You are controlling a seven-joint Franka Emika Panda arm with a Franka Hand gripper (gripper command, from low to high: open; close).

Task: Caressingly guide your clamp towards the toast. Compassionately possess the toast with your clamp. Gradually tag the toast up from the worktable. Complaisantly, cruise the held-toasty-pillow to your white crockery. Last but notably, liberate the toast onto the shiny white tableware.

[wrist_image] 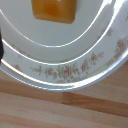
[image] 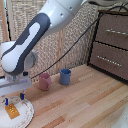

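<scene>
And there it is: the one small flat golden-orange toast slab lies flat on the large round white plate with the speckled floral band, down at the near left corner of the light-wood plank desk. In the exterior view its long axis runs at a slant, from the near right up toward the far left. The wrist view shows the toast resting on the plate's inner well, with the flowered rim sweeping round it and bare wood beyond. The white boxy gripper with blue-tipped fingers hangs just above the toast, fingers pointing down, spread apart and clear of the slab, gripping nothing. One plate, and the toast is all it carries. Two cups stand farther back on the desk: one pink cup and, just to its right, one blue cup, close together but not touching; what is inside them cannot be made out. One dark brown drawer cabinet stands at the far right.
</scene>
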